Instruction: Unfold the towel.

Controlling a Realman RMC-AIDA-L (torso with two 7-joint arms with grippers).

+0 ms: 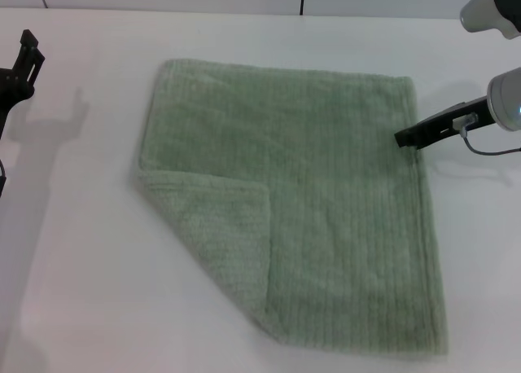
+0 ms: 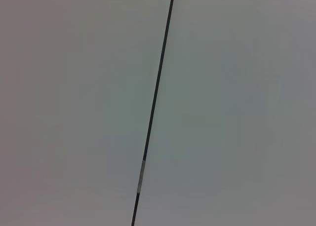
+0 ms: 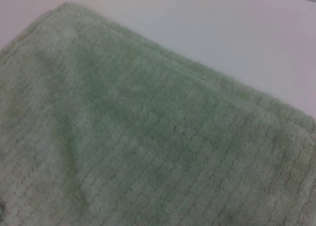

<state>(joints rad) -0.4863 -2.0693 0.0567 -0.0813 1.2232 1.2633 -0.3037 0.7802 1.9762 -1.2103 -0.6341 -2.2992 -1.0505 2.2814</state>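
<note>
The towel (image 1: pixel 326 202) is lying flat on the white counter (image 1: pixel 81 291), spread out except for one corner (image 1: pixel 220 226), which is sitting folded over on top of the cloth with its paler underside showing. That folded corner is lying on the side of the towel away from the right hand (image 1: pixel 404 138), toward the robot's left and nearer the robot's body. The right hand is reaching in from the robot's right, its dark tip sitting right at the towel's edge, close to the far corner on that side; its fingers are together, but whether it is touching the cloth cannot be told. In the right wrist view the towel (image 3: pixel 148 137) is filling most of the picture, its ribbed nap and a rounded edge showing against the bare counter (image 3: pixel 207 28) beyond. The left hand (image 1: pixel 20 68) is hanging at the robot's far left, well apart from the towel, and its fingers cannot be judged. The left wrist view is showing only pale panels (image 2: pixel 74 107) split by a thin dark seam (image 2: pixel 155 97).
</note>
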